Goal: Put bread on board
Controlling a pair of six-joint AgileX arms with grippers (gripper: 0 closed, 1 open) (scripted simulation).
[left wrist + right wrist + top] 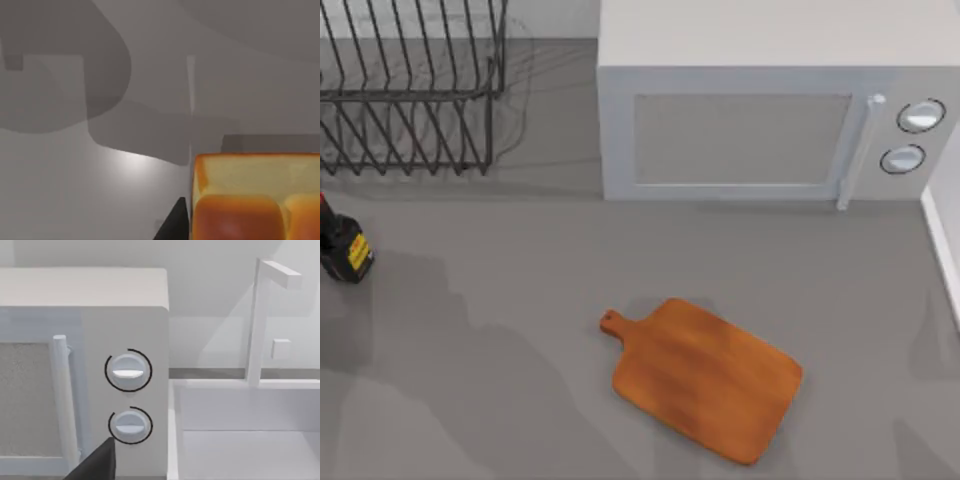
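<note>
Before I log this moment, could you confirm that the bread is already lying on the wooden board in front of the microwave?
Not quite. The board does lie in front of the microwave, but the top view shows its surface bare. The bread appears close up in the left wrist view, over grey surface, not on the board.

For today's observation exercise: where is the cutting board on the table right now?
In the top view, the board lies flat on the grey table, right of centre along the near edge, in front of the microwave, its short handle pointing toward the table's left.
</note>
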